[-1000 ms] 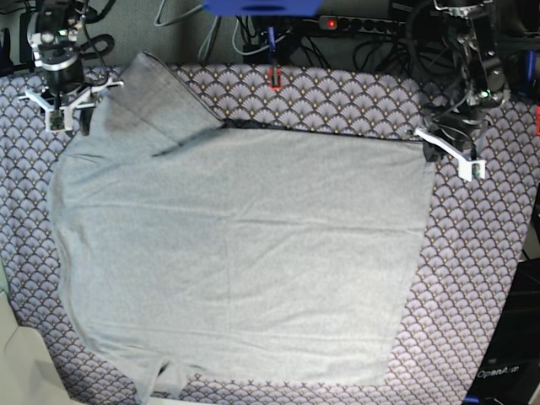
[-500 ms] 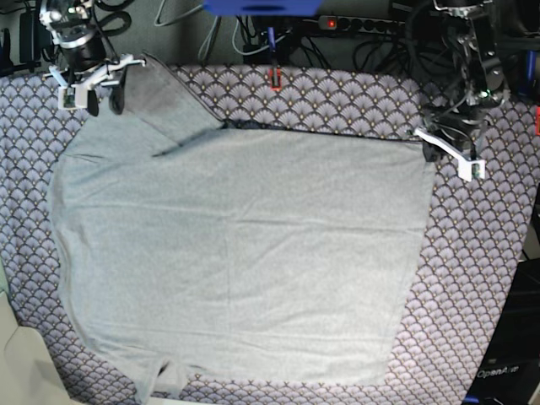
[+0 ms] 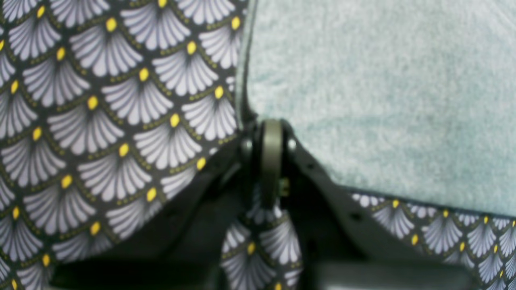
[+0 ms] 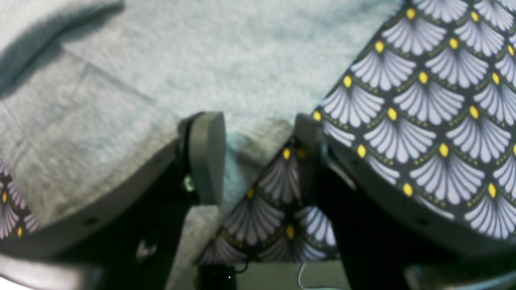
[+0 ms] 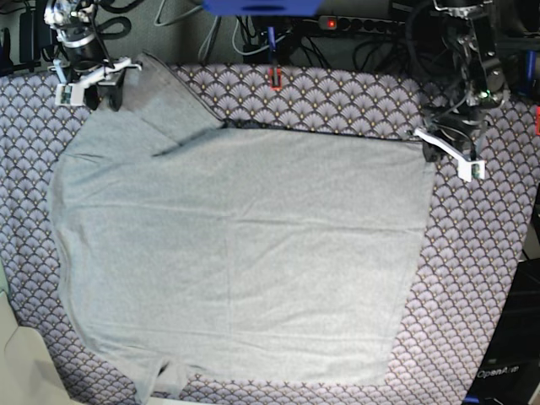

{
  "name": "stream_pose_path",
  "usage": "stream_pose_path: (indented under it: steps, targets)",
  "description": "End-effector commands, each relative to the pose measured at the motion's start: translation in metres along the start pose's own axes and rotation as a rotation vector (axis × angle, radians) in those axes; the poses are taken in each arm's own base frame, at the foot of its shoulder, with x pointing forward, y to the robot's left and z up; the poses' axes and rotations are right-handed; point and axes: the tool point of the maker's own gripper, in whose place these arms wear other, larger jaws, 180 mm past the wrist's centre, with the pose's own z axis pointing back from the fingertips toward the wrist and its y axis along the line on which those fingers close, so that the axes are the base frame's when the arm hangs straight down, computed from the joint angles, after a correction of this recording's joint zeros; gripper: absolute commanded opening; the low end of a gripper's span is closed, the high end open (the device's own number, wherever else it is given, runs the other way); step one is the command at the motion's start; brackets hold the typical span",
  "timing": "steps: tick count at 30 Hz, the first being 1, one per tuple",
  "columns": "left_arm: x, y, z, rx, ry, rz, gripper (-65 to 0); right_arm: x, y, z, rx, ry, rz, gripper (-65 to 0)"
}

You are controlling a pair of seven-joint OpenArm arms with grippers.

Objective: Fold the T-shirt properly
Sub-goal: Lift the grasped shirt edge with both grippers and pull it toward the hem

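The light grey T-shirt [image 5: 245, 253] lies spread flat on the purple scallop cloth [image 5: 481, 278], with one sleeve [image 5: 160, 97] pointing to the far left corner. My right gripper [image 5: 91, 83] hovers open just left of that sleeve. In the right wrist view its fingers [image 4: 207, 157] straddle the grey hem [image 4: 250, 145], with nothing gripped. My left gripper [image 5: 437, 152] sits at the shirt's far right corner. In the left wrist view its pads [image 3: 271, 161] are pressed together where the shirt's [image 3: 383, 88] two edges meet, shut on that corner.
A power strip [image 5: 354, 24] and tangled cables run behind the table's far edge. A small red piece [image 5: 274, 78] stands at the back centre. A pale surface [image 5: 21, 363] borders the near left corner. Bare cloth [image 5: 472, 337] shows to the right of the shirt.
My right gripper has moved farther back and right, up beside the sleeve, and its jaws stand wider. The left gripper and the shirt have not moved.
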Motion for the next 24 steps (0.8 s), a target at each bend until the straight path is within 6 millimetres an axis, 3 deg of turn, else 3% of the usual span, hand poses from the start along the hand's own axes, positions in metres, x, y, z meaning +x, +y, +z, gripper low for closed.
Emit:
stream_pose_path:
  steps: [1, 7, 15, 21, 24]
  targets:
    - [-0.008, 0.001, 0.001, 0.001, 0.041, -0.015, -65.0, 0.005, -0.002, 0.003, 0.002, -0.019, 0.007, -35.8]
    - [-0.008, 0.0, 0.001, 0.0, 0.041, -0.014, -65.0, 0.005, 0.001, 0.002, 0.009, -0.019, 0.004, -37.0]
    - [-0.009, -0.001, 0.001, -0.003, 0.041, -0.009, -65.0, 0.007, 0.001, 0.001, 0.01, -0.023, 0.01, -65.0]
    - [-0.009, -0.003, 0.001, -0.01, 0.041, -0.007, -65.0, 0.024, -0.005, -0.002, 0.002, -0.059, 0.036, -65.0]
    - [0.004, -0.007, 0.005, -0.016, 0.006, -0.025, -65.0, 0.04, -0.006, -0.003, 0.0, -0.095, 0.059, -65.0]
